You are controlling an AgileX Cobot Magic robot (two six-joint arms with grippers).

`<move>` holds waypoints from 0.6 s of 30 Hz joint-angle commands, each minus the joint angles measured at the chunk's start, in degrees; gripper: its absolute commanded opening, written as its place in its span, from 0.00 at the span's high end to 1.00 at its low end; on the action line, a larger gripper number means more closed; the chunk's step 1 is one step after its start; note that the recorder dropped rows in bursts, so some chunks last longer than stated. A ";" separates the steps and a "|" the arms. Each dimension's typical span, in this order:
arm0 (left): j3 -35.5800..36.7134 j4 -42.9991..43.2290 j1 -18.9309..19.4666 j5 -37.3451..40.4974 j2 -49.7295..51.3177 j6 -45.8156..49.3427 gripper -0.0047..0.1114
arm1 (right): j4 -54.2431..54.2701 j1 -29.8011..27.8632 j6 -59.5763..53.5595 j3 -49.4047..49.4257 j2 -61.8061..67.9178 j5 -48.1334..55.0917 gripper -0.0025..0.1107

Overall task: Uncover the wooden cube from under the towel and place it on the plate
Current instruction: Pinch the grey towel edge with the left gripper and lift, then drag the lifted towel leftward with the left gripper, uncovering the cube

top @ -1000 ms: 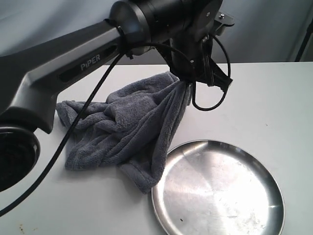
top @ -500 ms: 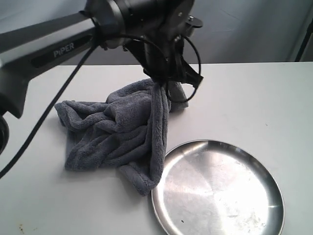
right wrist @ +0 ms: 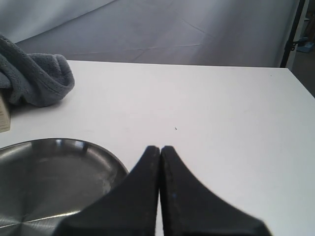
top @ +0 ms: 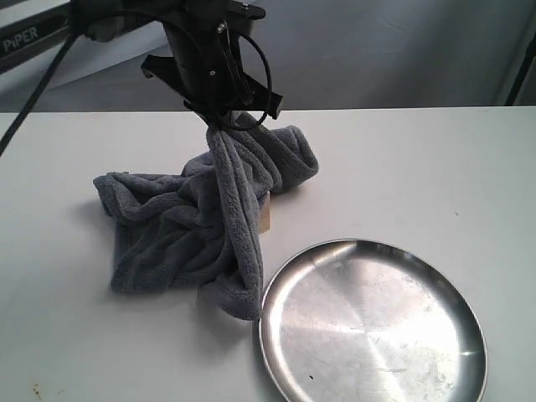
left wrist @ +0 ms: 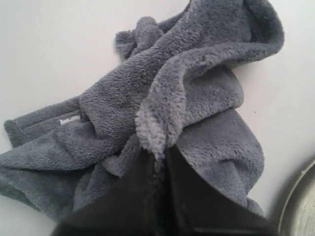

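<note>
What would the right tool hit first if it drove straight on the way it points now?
Probably only the white table top: the shut right tool aims past the round shiny steel plate, well clear of the fluffy blue-grey towel. Depth is unclear.

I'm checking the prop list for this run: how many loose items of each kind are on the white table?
Fluffy dark blue-grey plush towel: 1
Pale wooden cube, only a sliver showing past the towel's fold: 1
Round shiny stainless-steel plate: 1
Total: 3
</note>
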 commanded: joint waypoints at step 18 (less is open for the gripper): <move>14.50 -0.07 8.93 -0.37 -5.88 1.30 0.96 | -0.01 0.15 0.05 0.20 -0.22 -0.57 0.98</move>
